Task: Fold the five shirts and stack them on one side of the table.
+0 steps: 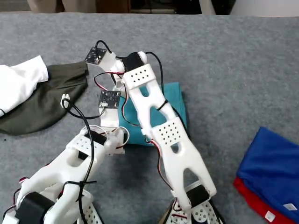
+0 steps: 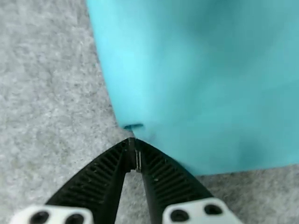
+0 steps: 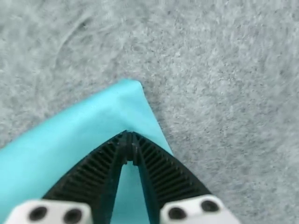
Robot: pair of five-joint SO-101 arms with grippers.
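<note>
High view: folded teal shirt (image 1: pixel 175 100) flat on the grey worktop (image 1: pixel 233 60), largely covered by two white arms crossing above it. Off beyond the left arm's side, well apart from both end effectors, a white shirt (image 1: pixel 18 84) lying partly over a dark olive shirt (image 1: pixel 46 102), both loose and unfolded. Off the right arm's side, also well apart, a folded blue shirt (image 1: pixel 273 163) stacked on a red shirt (image 1: pixel 250 200) (just a strip of red peeking out beneath).

Left wrist view: left end effector (image 2: pixel 134 149) closed, ribbed black fingers (image 2: pixel 103 172) pressed together, tips right at the teal shirt's edge, on the line between cloth and worktop. Tiny nub of teal just ahead of the tips. Pinching fabric or not: cannot tell. Shirt spread ahead of the tips and off to one side, bare worktop on the other.

Right wrist view: right end effector (image 3: pixel 127 140) likewise closed, tips down on the teal cloth just behind one of its corners. Corner pointing away ahead of the tips, worktop beyond and alongside. Again cannot tell about any cloth caught between the fingers.
</note>
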